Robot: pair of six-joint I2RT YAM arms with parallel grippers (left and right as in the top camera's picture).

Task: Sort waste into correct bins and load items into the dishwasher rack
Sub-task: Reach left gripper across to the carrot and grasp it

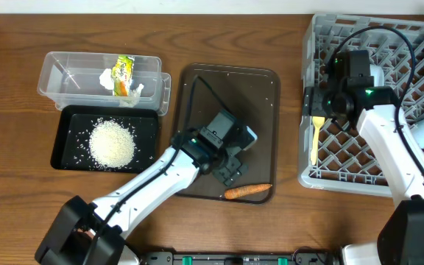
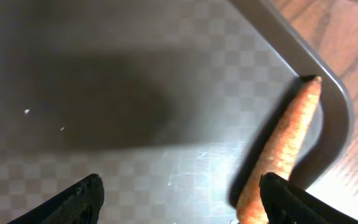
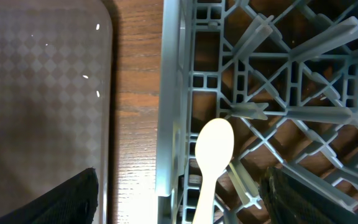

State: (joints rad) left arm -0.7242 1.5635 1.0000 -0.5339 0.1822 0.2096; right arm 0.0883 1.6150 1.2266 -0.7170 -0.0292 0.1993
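Left wrist view: carrot piece [image 2: 284,146] lies against corner rim of brown serving tray [image 2: 337,93], low end near one fingertip. Orange, tapered, dull skin. Probably firm, light, apt to roll; take across thick middle, clear of rim. Both wide open, empty: left pincer [image 2: 180,196] over tray, right pincer [image 3: 179,193] over pale yellow spoon [image 3: 213,152] lying in rack [image 3: 169,93].

No words can be read; the wrapper [image 1: 124,73] print is too small.
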